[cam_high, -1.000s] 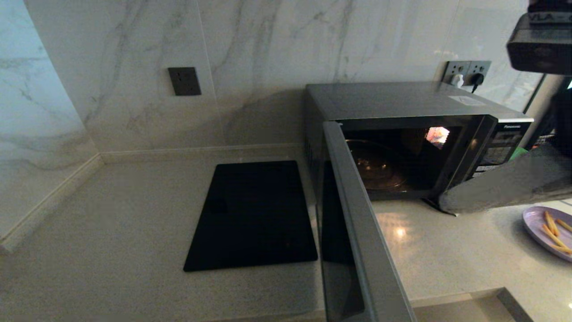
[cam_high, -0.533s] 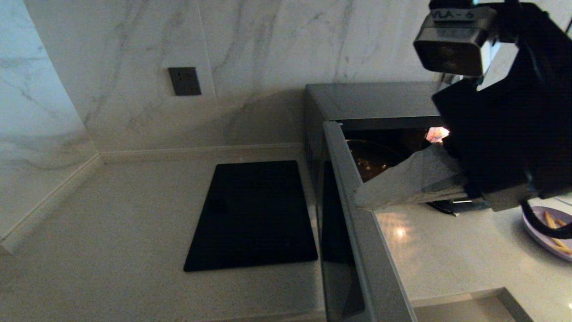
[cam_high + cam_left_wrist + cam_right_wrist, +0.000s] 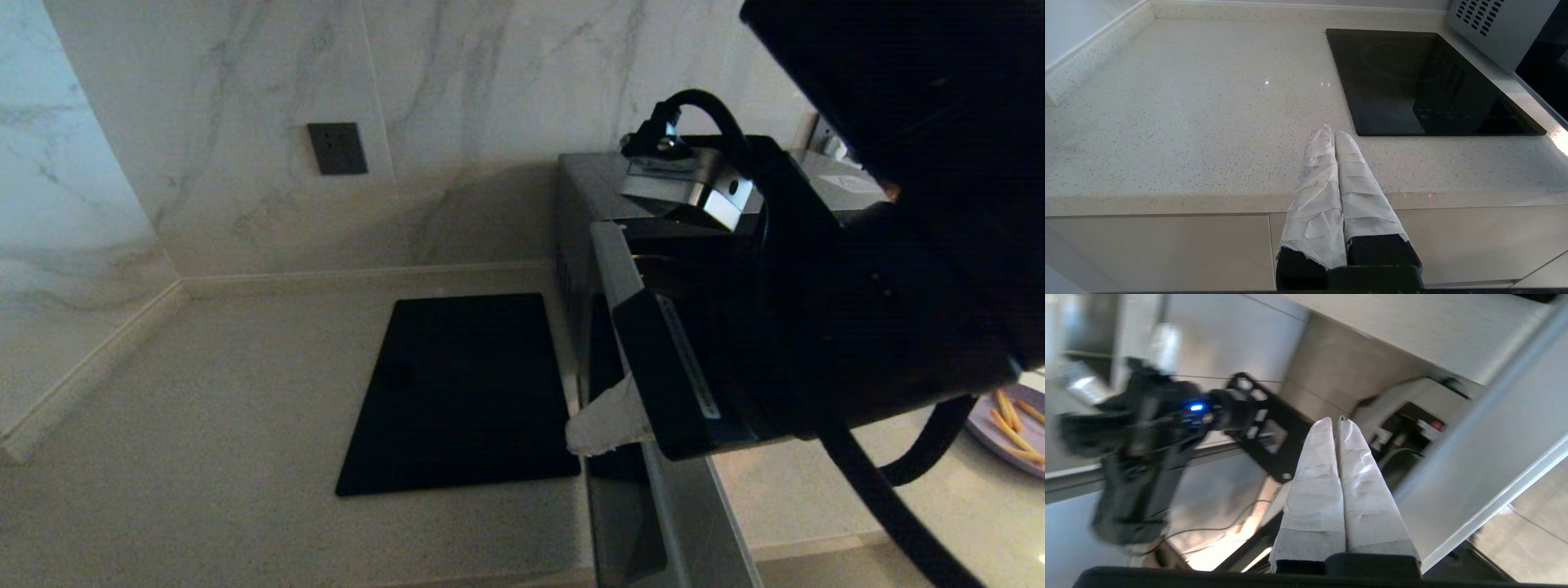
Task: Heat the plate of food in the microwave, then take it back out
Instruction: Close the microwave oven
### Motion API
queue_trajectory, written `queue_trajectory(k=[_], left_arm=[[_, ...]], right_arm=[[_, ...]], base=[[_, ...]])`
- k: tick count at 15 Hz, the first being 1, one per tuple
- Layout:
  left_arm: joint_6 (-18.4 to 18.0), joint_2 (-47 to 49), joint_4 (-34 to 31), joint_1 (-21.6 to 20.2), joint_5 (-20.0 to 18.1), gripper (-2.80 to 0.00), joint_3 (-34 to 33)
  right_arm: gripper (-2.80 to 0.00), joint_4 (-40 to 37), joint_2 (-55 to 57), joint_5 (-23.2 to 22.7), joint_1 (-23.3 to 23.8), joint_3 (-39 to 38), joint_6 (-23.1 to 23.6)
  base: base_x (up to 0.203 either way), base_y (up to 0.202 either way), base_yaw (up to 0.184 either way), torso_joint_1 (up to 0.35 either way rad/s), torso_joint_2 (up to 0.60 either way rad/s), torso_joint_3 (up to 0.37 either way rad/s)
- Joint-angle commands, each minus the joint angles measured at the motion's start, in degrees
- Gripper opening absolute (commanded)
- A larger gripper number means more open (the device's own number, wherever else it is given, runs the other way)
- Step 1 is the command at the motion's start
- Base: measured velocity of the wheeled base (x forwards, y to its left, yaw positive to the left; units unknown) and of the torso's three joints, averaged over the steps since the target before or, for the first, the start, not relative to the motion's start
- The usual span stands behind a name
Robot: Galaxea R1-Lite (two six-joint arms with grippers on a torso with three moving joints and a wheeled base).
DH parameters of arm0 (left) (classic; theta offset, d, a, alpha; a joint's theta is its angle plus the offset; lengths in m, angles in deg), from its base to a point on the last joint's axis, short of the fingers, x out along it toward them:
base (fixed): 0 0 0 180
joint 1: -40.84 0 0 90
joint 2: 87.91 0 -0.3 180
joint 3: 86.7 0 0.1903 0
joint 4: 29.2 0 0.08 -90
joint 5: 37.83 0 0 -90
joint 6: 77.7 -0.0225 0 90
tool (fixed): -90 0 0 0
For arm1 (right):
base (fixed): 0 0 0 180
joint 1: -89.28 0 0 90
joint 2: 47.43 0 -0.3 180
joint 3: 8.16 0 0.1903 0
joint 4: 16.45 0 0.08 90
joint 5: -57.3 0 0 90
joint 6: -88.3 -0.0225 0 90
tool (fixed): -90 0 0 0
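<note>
Large bench [image 3: 204,425] of pale speckled stone, running to a marble wall. Microwave [image 3: 588,175] at the back right of it, dark grey and silver, door [image 3: 645,523] swung wide open toward the camera, most of the cavity hidden behind the right arm. Flat black slab [image 3: 465,392] just left of the microwave, bare.

Right end effector [image 3: 600,420] out in front of the open door in the head view, cloth-wrapped tip showing past the door's edge, fingers pressed together with nothing between them; whether touching the door, cannot tell. Left end effector [image 3: 1333,136] parked low at the bench's front edge, well apart from the microwave, wrapped fingers likewise together and empty.

Plate of food [image 3: 1008,429] at the far right on the bench, outside the microwave, only partly in view: small, shallow, pale lilac, a few thin orange-tan sticks lying loose on it.

As for progress, near the end: door open, apparently done; plate apparently heated, already taken back out. Left to do, by the look of it: just shutting the door.
</note>
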Motion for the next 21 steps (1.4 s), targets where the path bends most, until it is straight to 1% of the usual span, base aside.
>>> queue_trajectory(k=[1, 5, 7, 10, 11, 15, 19, 21], left_arm=[[0.0, 0.1, 0.0, 0.0, 0.0, -2.8, 0.0], [0.0, 0.1, 0.0, 0.0, 0.0, -2.8, 0.0], [0.0, 0.1, 0.0, 0.0, 0.0, -2.8, 0.0], [0.0, 0.1, 0.0, 0.0, 0.0, -2.8, 0.0], [0.0, 0.1, 0.0, 0.0, 0.0, -2.8, 0.0], [0.0, 0.1, 0.0, 0.0, 0.0, -2.8, 0.0], [0.0, 0.1, 0.0, 0.0, 0.0, -2.8, 0.0], [0.0, 0.1, 0.0, 0.0, 0.0, -2.8, 0.0]], right_arm=[[-2.8, -1.9, 1.5, 3.0, 0.0, -0.1, -0.4], [-2.8, -2.3, 2.9, 13.3, 0.4, -0.3, -4.2], [-2.8, -2.1, 3.3, 20.5, 1.3, -0.3, -7.0], [-2.8, -2.0, 2.9, 27.1, 4.1, -0.3, -7.5], [-2.8, -2.0, 2.5, 28.1, 4.9, -0.3, -7.7], [-2.8, -2.1, 0.2, 28.4, 6.2, -0.3, -8.0], [-2.8, -2.5, -2.2, 30.6, 6.2, -0.3, -7.8], [-2.8, -5.9, -3.5, 31.2, 6.1, -2.3, -8.0]], base=[[0.0, 0.0, 0.0, 0.0, 0.0, 0.0], [0.0, 0.0, 0.0, 0.0, 0.0, 0.0], [0.0, 0.0, 0.0, 0.0, 0.0, 0.0], [0.0, 0.0, 0.0, 0.0, 0.0, 0.0], [0.0, 0.0, 0.0, 0.0, 0.0, 0.0], [0.0, 0.0, 0.0, 0.0, 0.0, 0.0], [0.0, 0.0, 0.0, 0.0, 0.0, 0.0], [0.0, 0.0, 0.0, 0.0, 0.0, 0.0]])
